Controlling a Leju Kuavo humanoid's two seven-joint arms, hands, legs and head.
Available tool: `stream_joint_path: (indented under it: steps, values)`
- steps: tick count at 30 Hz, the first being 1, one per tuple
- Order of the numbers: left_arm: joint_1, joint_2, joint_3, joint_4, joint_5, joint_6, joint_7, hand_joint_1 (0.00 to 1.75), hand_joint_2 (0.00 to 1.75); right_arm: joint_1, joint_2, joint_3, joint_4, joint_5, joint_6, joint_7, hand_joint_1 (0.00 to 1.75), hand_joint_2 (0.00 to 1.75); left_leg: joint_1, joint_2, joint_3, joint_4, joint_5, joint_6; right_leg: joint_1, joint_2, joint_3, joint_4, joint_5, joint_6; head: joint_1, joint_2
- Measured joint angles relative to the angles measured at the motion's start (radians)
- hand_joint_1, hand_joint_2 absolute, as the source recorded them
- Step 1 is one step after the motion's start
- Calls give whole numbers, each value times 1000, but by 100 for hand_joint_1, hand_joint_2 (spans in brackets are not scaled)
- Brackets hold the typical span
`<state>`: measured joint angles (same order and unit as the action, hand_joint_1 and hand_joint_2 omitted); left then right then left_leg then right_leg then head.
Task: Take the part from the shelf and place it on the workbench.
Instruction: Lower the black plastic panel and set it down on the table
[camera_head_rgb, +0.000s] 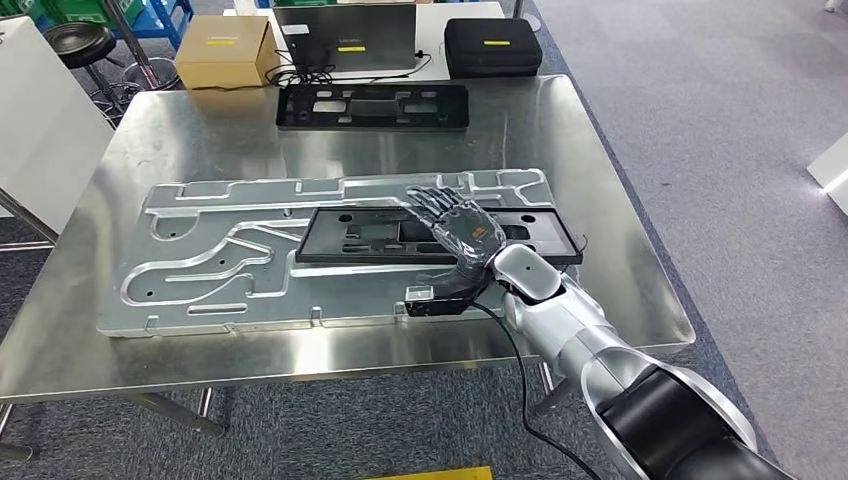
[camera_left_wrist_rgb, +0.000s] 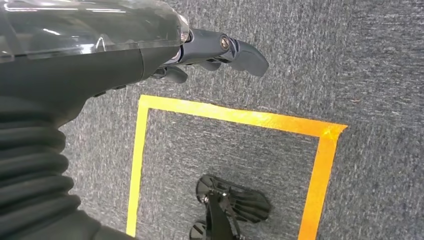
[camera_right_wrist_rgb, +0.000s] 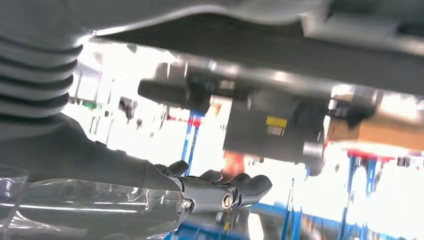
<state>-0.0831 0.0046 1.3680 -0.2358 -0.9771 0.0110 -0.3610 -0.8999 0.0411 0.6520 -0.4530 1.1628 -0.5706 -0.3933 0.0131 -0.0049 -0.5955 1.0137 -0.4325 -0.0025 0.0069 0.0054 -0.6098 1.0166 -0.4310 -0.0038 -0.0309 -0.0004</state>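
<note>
A long flat black part (camera_head_rgb: 380, 236) lies on a machined aluminium plate (camera_head_rgb: 200, 262) on the steel workbench (camera_head_rgb: 330, 345). My right hand (camera_head_rgb: 456, 228) is spread flat over the part's right half, fingers apart and gripping nothing; whether it touches the part I cannot tell. The right wrist view, blurred, has the same hand (camera_right_wrist_rgb: 220, 189) with straight fingers next to the dark part (camera_right_wrist_rgb: 260, 47). A second black part (camera_head_rgb: 372, 106) lies at the bench's far edge. My left hand (camera_left_wrist_rgb: 220, 52) hangs over the carpet, holding nothing.
Behind the bench sit a cardboard box (camera_head_rgb: 222, 48), a laptop (camera_head_rgb: 345, 35) and a black case (camera_head_rgb: 492, 45). A stool (camera_head_rgb: 78, 42) and a white cabinet (camera_head_rgb: 35, 125) stand at the left. Yellow tape (camera_left_wrist_rgb: 235, 118) marks a square on the floor.
</note>
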Motion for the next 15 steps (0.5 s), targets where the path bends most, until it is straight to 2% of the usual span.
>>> stream_joint_path:
  steps: [2,3,4,6,7,8,9,11,12,13,15]
  values:
    - [-1,1,0,0,0,1,0,0,0,12,-2,-6,-48,10,-25,5,0,0,0,1,0,3,-6,-11,-6,0,4,-9,5,-10,0,0]
    - [-2,1,0,0,1,1,0,0,0,21,-4,-11,-80,13,-34,6,0,0,0,1,-8,23,-22,-15,-9,0,6,-14,7,-16,0,0]
    - [-3,1,0,0,2,1,1,0,0,32,-5,-17,-118,14,-44,5,0,0,0,1,-25,64,-47,-19,-13,-1,9,-19,9,-21,0,0]
    - [-3,2,0,0,5,2,4,0,0,66,-12,-29,-212,4,-65,-2,0,0,2,1,-82,191,-111,-24,-11,-2,11,-20,8,-26,0,0]
    - [-3,2,0,0,8,2,7,0,0,91,-20,-38,-269,-12,-74,-8,0,0,2,1,-108,247,-131,-27,-10,-3,11,-19,8,-27,0,0]
    - [-2,1,0,0,11,2,10,0,0,120,-30,-50,-337,-41,-83,-19,0,0,3,2,-121,273,-133,-29,-10,-3,12,-19,6,-27,0,0]
    - [-1,1,0,0,13,3,12,0,0,151,-43,-66,-409,-80,-91,-32,0,0,4,2,-116,261,-117,-29,-10,-4,13,-18,5,-25,0,0]
    - [0,1,2,0,20,4,14,0,0,216,-72,-112,-566,-178,-101,-65,0,0,7,1,-57,139,-51,-28,-10,-4,16,-13,-1,-19,0,0]
    - [0,1,2,0,25,4,14,0,0,251,-88,-142,-646,-235,-107,-87,0,0,6,1,-23,74,-27,-24,-9,-4,17,-10,-5,-14,0,0]
    - [0,1,3,0,30,3,14,0,0,292,-108,-180,-728,-295,-114,-114,0,0,5,0,1,27,-14,-19,-7,-5,18,-8,-8,-9,0,0]
    - [5,0,7,0,44,1,14,0,0,390,-148,-276,-882,-414,-123,-179,0,0,1,-4,17,2,-16,-7,-3,-8,20,-7,-12,2,0,0]
